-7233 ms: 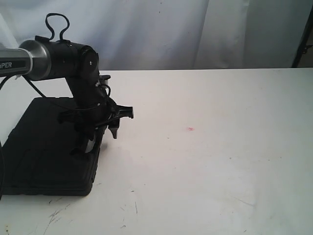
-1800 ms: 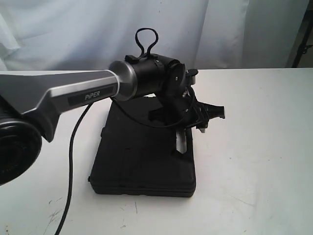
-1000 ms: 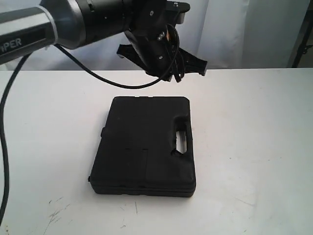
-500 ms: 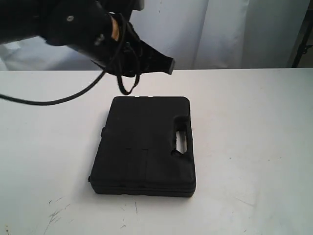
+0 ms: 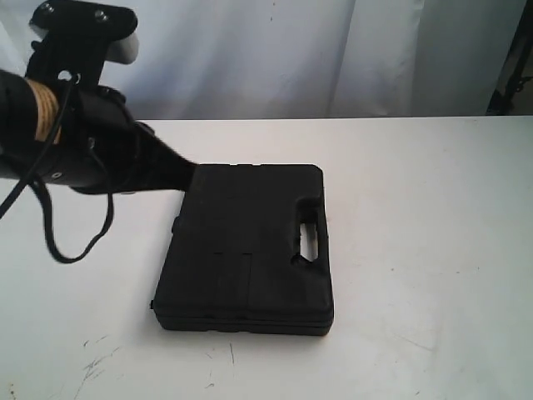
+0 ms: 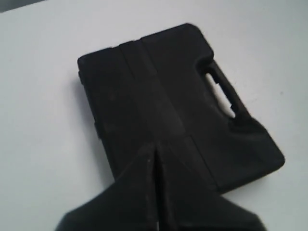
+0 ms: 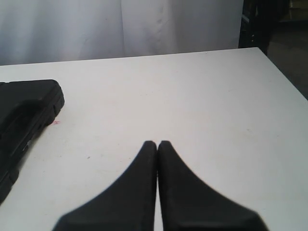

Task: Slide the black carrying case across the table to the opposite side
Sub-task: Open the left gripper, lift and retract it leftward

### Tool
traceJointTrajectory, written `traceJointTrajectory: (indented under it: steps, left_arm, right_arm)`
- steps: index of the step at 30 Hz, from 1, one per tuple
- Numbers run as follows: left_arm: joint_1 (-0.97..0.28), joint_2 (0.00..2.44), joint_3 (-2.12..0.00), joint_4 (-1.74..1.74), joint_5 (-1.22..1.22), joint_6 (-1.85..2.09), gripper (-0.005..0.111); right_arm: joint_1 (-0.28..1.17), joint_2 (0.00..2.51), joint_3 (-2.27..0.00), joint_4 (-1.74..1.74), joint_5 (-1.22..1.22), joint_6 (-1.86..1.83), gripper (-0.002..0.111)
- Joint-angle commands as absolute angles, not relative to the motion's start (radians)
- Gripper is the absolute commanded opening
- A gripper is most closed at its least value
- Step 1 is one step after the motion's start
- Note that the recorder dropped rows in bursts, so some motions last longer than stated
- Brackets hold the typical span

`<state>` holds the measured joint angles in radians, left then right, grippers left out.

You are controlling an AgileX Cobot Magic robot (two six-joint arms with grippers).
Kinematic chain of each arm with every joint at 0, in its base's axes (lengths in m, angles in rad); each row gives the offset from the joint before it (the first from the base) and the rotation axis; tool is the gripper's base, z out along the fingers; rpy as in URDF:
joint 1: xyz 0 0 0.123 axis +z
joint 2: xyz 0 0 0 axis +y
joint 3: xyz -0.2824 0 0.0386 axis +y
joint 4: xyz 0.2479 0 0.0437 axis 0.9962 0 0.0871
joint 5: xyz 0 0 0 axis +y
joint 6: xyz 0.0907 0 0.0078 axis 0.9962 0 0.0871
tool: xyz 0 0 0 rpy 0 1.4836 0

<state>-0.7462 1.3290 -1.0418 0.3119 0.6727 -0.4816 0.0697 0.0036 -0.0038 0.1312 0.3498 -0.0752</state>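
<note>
Case (image 5: 246, 250): lying flat on the table (image 5: 416, 208), a little left of centre, lid up.
Handle slot (image 5: 309, 237): along the case's right edge.
Left gripper (image 6: 153, 155): held above the table's left side, apart from the case; jaws pressed together, gripping nothing.
Right gripper (image 7: 157, 144): over bare table right of the case; jaws closed together, empty.

One case (image 5: 246, 250), one table (image 5: 425, 250), one left pincer (image 6: 154, 148), one right pincer (image 7: 157, 143).
</note>
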Motion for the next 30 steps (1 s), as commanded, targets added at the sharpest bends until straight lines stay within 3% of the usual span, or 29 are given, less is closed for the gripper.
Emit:
traceJointTrajectory:
  steps: [1,19,24,30]
  left_arm:
    - [-0.746,1.291,-1.024,0.326,0.783,-0.488,0.0]
    - [-0.733,1.25,-0.973,0.572,0.907,-0.612,0.0]
    - [-0.633,1.129,-0.836,0.538,0.798,-0.671,0.0]
    - [-0.402,0.83,-0.56,0.482,0.514,-0.671,0.0]
  right_arm:
    - [0.071,0.0,0.0,0.121,0.347,-0.076,0.0]
    - [0.071,0.0,0.0,0.121,0.347,-0.076,0.0]
    - [0.071,0.0,0.0,0.121,0.347,-0.076,0.0]
    - [0.071,0.0,0.0,0.121,0.347,-0.076,0.0]
